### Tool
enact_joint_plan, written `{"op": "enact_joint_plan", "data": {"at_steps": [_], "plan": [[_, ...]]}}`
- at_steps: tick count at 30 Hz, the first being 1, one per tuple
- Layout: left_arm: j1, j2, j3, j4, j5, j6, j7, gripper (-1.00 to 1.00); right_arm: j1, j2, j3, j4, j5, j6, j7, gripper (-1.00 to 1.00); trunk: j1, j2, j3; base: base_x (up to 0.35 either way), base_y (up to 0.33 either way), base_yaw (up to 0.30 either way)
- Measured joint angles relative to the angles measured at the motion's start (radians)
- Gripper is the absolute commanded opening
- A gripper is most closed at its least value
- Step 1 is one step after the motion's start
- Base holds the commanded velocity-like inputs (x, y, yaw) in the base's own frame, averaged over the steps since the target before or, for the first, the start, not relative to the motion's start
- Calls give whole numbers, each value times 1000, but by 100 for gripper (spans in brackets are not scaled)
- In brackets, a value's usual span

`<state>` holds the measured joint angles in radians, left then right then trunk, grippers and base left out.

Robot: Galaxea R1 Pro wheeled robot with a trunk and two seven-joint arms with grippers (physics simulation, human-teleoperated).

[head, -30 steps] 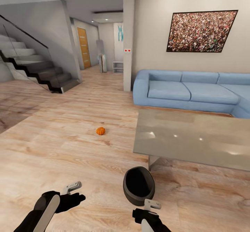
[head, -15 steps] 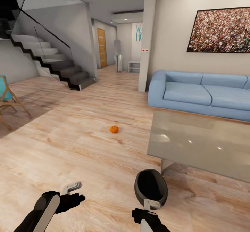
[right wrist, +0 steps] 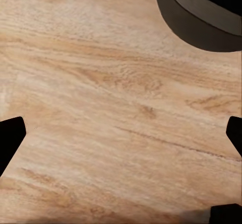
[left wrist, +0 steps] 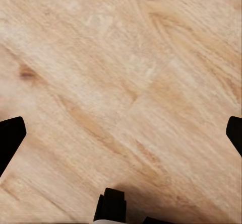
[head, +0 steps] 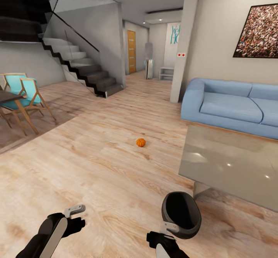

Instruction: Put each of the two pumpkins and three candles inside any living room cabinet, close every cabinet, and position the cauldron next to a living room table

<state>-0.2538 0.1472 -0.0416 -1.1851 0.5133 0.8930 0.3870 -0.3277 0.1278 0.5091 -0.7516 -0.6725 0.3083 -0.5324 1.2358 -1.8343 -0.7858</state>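
Pumpkin, cauldron on floor

One pumpkin, small, bright orange and ribbed, sits alone on the wooden floor, out in the open and well apart from the glass-topped table, off its left end. The cauldron is a matte-black pot with a wide mouth and rounded belly; it stands on the floor just beside the table's near corner, close to the table leg, its dark interior showing. The right wrist view catches its rim over the floorboards.
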Motion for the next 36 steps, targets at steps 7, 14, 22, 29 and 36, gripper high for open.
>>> {"op": "enact_joint_plan", "data": {"at_steps": [7, 14, 22, 29, 36], "plan": [[0, -1, 0, 0, 2, -1, 0, 100, 0, 0, 3, 0, 2, -2, 1, 100, 0, 0, -6, 0, 0, 254], [0, 1, 0, 0, 4, -2, -3, 100, 0, 0, 3, -1, 2, -2, 3, 100, 0, 0, -13, 0, 0, 242], [0, 1, 0, 0, 8, -2, -6, 100, 0, 0, 5, 0, 2, -2, 3, 100, 0, 0, -22, 0, 0, 240], [0, 4, 2, 4, 10, -3, -19, 100, 0, 0, 50, 0, 2, -6, 2, 100, 0, 0, -29, 25, 0, 239], [0, 9, 63, 6, 3, -5, -138, 100, 0, 0, 63, 3, 2, -6, 2, 100, 0, 0, -37, 199, 0, 239]]}}
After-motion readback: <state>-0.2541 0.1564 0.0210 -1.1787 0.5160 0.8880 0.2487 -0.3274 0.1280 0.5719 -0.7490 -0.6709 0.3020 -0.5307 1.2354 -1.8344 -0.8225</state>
